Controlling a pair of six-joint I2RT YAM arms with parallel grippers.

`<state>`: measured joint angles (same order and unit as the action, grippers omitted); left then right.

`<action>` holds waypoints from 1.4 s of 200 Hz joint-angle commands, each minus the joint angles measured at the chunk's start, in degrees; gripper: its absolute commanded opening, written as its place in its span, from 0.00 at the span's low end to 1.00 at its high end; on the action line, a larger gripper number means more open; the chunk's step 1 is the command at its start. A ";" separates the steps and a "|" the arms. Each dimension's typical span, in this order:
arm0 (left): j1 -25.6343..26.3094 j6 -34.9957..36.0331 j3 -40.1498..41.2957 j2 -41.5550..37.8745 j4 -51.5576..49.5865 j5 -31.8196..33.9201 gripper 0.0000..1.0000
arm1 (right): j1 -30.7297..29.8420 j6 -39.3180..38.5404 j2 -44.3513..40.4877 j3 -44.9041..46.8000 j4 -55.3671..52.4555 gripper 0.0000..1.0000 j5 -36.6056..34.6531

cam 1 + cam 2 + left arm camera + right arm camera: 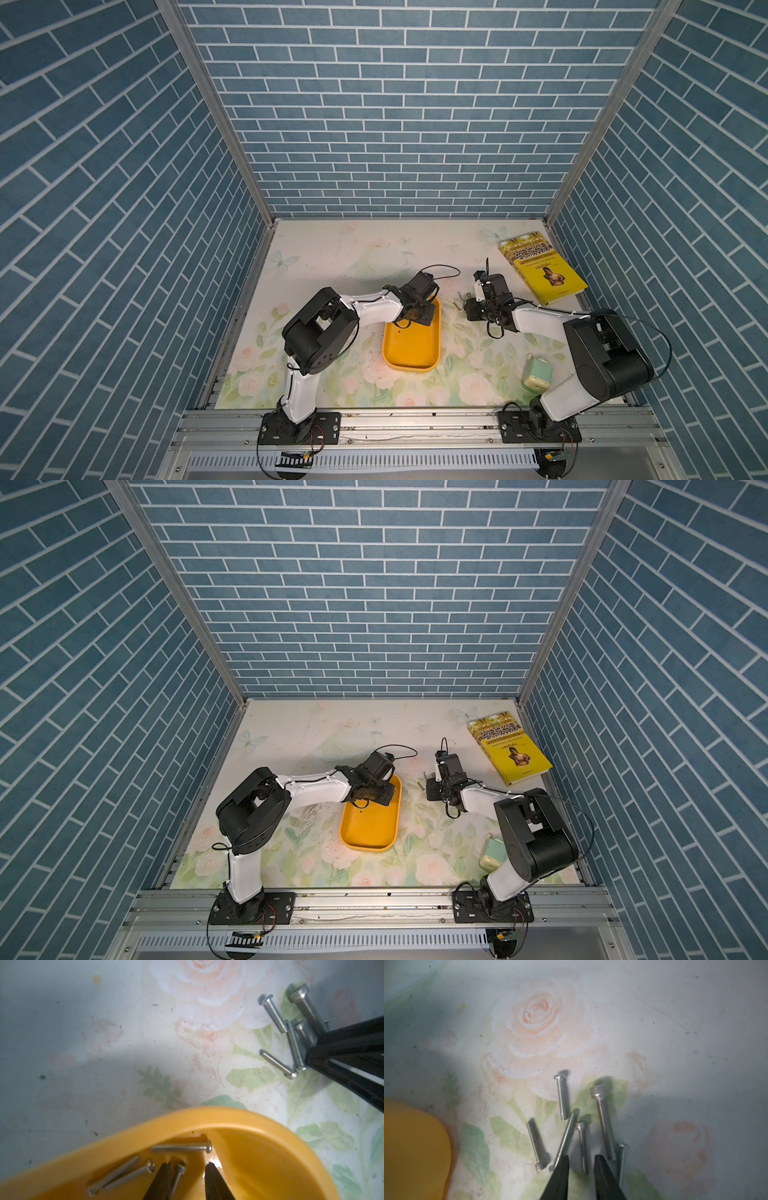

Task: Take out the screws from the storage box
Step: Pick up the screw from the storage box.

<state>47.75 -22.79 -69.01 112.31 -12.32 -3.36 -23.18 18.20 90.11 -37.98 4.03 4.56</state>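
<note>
The left gripper (188, 1165) reached down into the far end of the yellow storage box (239, 1114), jaws parted and gripping nothing, with one short screw (177, 1176) lying on the box floor between them, close against one finger, its long axis running along the fingers rather than across the gap. Three more screws (180, 1148) lay beside it inside the box. Just outside that far end, on its right, the right gripper (581, 1156) hung with jaws apart and empty over a cluster of loose screws (562, 1099) on the floral table (675, 1022), leaving the left arm nearer to what remained inside.
</note>
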 commanded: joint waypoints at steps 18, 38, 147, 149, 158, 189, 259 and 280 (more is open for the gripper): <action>1.20 0.21 3.39 5.11 -17.13 4.82 0.32 | 0.22 -1.15 0.67 -0.95 0.34 0.26 1.24; 1.72 -0.13 2.78 5.07 -19.14 7.29 0.30 | 0.23 -1.23 0.75 -1.05 0.45 0.26 1.38; 3.30 -0.64 0.21 8.84 -21.47 11.29 0.00 | 0.23 -1.89 -3.18 0.72 1.93 0.28 1.60; 3.27 -0.60 0.20 8.77 -21.33 11.29 0.00 | 0.22 -1.90 -3.47 0.89 2.09 0.28 1.60; 3.23 -0.56 0.39 8.21 -20.52 11.14 0.00 | 0.22 -2.17 -5.07 1.61 2.70 0.29 1.60; 2.99 0.62 0.43 3.83 -16.27 7.56 0.00 | 0.19 -3.22 -11.71 4.57 5.44 0.33 2.71; 0.54 -0.43 10.47 -20.77 -1.49 21.54 0.00 | -2.57 -6.42 -27.24 7.76 5.77 0.36 5.14; -1.72 -0.88 15.98 -29.13 3.34 21.35 0.00 | -5.06 -8.43 -30.70 6.18 4.26 0.36 5.19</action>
<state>48.40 -22.70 -57.60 90.56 -15.68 14.02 -25.69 13.67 63.31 -30.48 9.23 8.51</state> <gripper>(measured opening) 0.066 0.357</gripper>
